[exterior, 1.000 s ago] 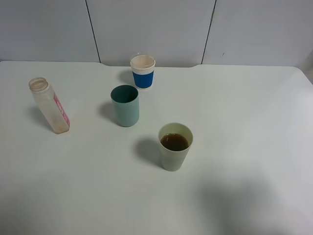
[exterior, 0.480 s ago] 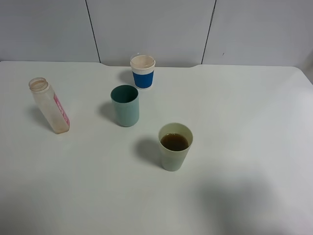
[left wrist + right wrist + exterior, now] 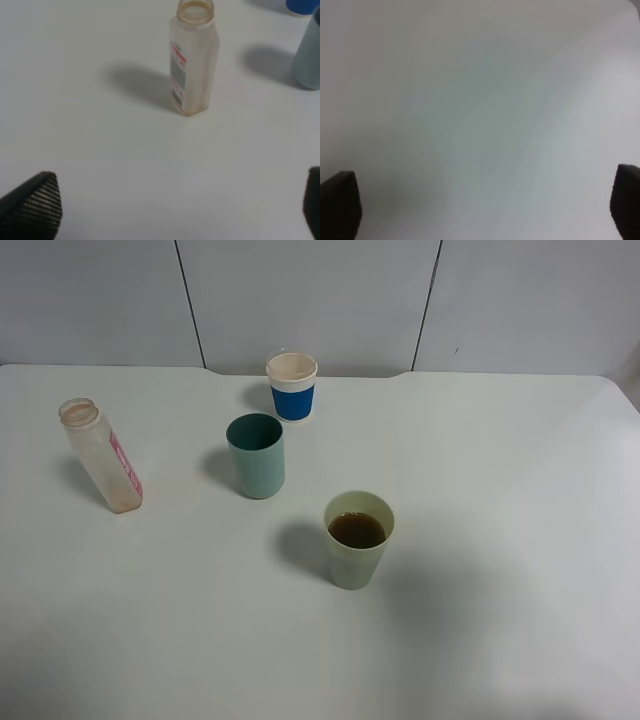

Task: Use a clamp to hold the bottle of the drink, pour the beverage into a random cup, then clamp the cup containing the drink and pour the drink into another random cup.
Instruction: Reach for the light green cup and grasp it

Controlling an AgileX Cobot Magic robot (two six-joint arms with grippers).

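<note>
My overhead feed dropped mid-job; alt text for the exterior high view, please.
A pale yellow-green tumbler holding brown drink stands near the middle of a white table, a teal cup behind it to the left. A blue-sleeved paper cup sits farther back, an uncapped bottle at far left.

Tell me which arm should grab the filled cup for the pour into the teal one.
Right, probably. The yellow-green cup holding the tea stands right of the teal cup, on the right arm's side. The left gripper, open, faces the bottle at the left. The right gripper is open and free.
</note>
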